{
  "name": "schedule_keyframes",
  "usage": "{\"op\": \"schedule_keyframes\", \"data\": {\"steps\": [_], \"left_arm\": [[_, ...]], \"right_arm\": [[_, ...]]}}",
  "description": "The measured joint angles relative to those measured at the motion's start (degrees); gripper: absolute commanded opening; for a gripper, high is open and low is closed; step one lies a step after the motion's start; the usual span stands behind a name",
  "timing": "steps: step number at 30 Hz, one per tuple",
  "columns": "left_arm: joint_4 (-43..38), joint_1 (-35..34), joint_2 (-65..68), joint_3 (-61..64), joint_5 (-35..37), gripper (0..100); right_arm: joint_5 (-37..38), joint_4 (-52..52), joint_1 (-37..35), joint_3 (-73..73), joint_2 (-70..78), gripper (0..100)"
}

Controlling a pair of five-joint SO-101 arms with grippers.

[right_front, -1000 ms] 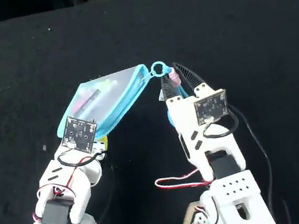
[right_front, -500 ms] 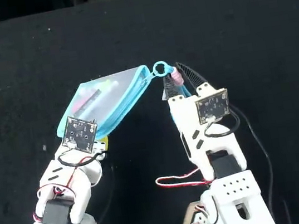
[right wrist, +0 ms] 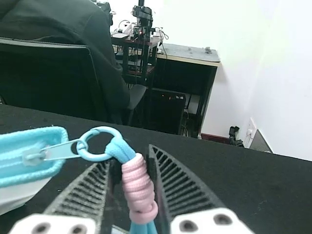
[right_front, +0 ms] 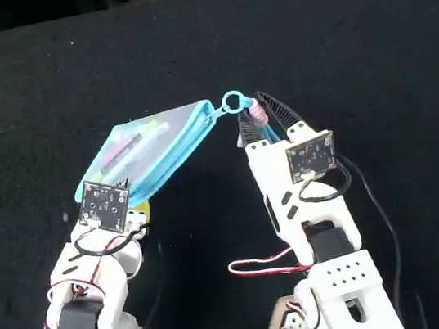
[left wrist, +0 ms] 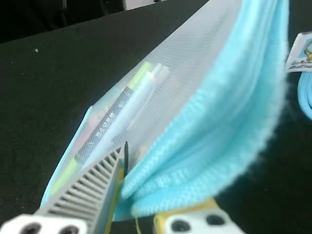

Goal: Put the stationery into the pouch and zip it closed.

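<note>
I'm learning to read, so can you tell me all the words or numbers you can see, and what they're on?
Nothing here can be read for sure.
Small white paper tag beside the light blue zip cord: it has print, but it is too blurred to read.
Grey pen barrel inside the clear mesh pouch with light blue edging: it has dark lettering, but it is too blurred to read.

Left hand (right_front: 120, 184) and pouch (right_front: 159, 144) end farther left (slightly)
</note>
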Motion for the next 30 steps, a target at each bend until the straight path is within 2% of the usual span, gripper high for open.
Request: {"op": "schedule_keyframes", "data": {"steps": [30], "left_arm": [[0.09,0.0,-0.26,0.0,0.0,3]], "right_arm": [[0.0,-0.79,1.49,0.0,0.0,1.1]]}}
